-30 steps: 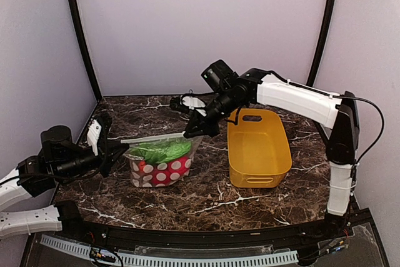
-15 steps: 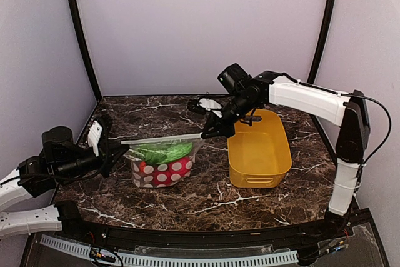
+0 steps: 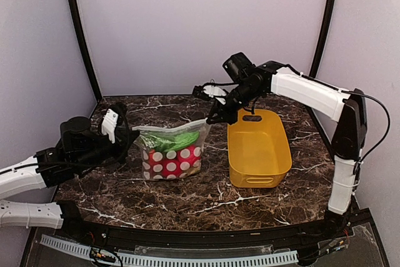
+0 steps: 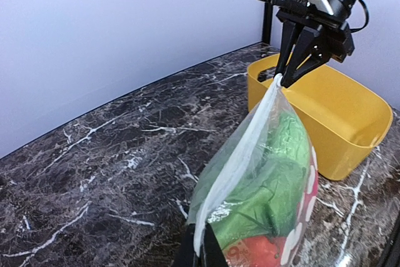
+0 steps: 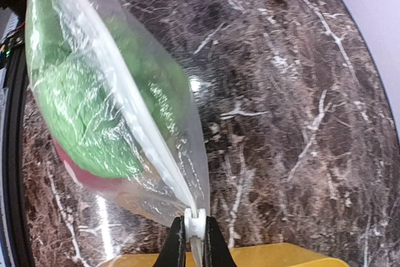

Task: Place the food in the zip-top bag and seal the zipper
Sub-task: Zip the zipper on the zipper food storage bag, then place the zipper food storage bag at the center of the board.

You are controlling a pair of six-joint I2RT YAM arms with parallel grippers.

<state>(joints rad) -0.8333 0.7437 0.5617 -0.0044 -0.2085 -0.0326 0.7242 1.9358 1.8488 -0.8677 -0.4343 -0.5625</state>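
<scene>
We hold the zip-top bag [image 3: 181,154] by both ends.
Left gripper [image 3: 130,136] and right gripper [image 3: 214,119] pinch the zipper [image 3: 172,126]; it looks soft, slippery, saggy with food [image 3: 165,141].

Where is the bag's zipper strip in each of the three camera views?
Top external: the zipper runs across the middle, along the top of the zip-top bag.
Left wrist: it rises from bottom centre towards upper right.
Right wrist: it slants from top left to bottom centre.
Shared landmark: the yellow bin, at right in top and left wrist views, bottom edge in right wrist.
</scene>
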